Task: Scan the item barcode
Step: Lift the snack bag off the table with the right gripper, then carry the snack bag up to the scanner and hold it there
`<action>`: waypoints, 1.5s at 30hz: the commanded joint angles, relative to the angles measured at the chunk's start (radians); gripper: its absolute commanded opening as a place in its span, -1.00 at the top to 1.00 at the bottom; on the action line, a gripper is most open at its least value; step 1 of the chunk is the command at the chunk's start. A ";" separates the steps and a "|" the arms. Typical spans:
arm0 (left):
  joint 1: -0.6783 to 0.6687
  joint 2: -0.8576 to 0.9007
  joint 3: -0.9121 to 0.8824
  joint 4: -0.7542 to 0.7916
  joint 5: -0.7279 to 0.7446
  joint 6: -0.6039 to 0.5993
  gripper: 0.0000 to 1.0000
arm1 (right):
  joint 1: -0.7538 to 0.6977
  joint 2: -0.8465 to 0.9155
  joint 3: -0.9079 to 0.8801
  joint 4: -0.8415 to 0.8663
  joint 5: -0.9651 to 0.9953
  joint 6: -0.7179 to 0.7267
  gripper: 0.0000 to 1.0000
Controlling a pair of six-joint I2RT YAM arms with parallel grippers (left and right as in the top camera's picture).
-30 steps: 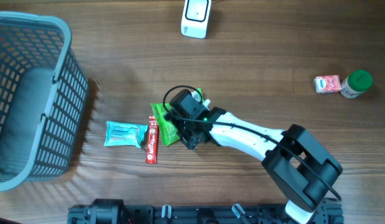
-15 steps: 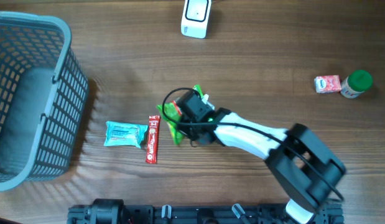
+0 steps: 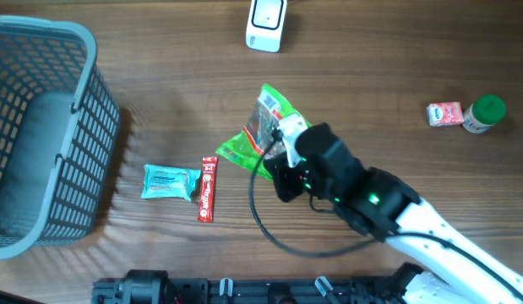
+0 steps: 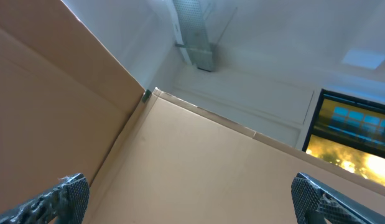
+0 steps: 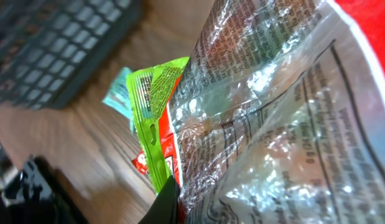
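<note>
A crinkly green snack bag (image 3: 259, 128) with a silver printed back hangs above the table's middle, tilted on edge. My right gripper (image 3: 280, 143) is shut on its lower right edge. In the right wrist view the bag (image 5: 273, 112) fills the right part of the frame, silver side with fine print facing the camera, and one dark finger (image 5: 170, 202) presses against it; no barcode can be made out. A white scanner (image 3: 267, 24) stands at the back edge, apart from the bag. My left gripper (image 4: 191, 202) is open with nothing between its pads, facing brown cardboard, and is absent from the overhead view.
A grey mesh basket (image 3: 100, 143) stands at the left. A light blue packet (image 3: 170, 181) and a red bar (image 3: 209, 189) lie beside it near the front. At the far right sit a pink packet (image 3: 444, 114) and a green-capped bottle (image 3: 483, 113).
My right gripper shut on the green bag, lifted it off the table and carried it back and to the right, turning its silver side up. The left gripper stayed open.
</note>
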 commanded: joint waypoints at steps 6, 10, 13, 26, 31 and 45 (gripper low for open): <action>0.007 -0.005 -0.003 -0.031 -0.010 -0.009 -1.00 | -0.001 -0.026 0.013 0.011 -0.396 -0.402 0.91; 0.007 -0.005 -0.003 -0.046 -0.010 -0.009 -1.00 | -0.001 -0.024 0.013 0.016 -0.307 -0.390 0.91; 0.007 -0.005 -0.003 -0.074 -0.010 -0.009 -1.00 | -0.001 -0.003 0.012 0.035 -0.104 -0.360 0.91; 0.007 -0.005 -0.003 -0.081 -0.010 -0.009 -1.00 | -0.101 0.377 0.063 0.441 0.625 -0.431 0.91; 0.007 -0.005 -0.003 -0.108 -0.010 -0.009 -1.00 | -0.229 0.541 0.230 0.489 0.659 -0.502 0.91; 0.007 -0.005 -0.004 -0.132 -0.010 -0.009 -1.00 | -0.300 1.004 0.591 0.958 1.031 -1.280 0.91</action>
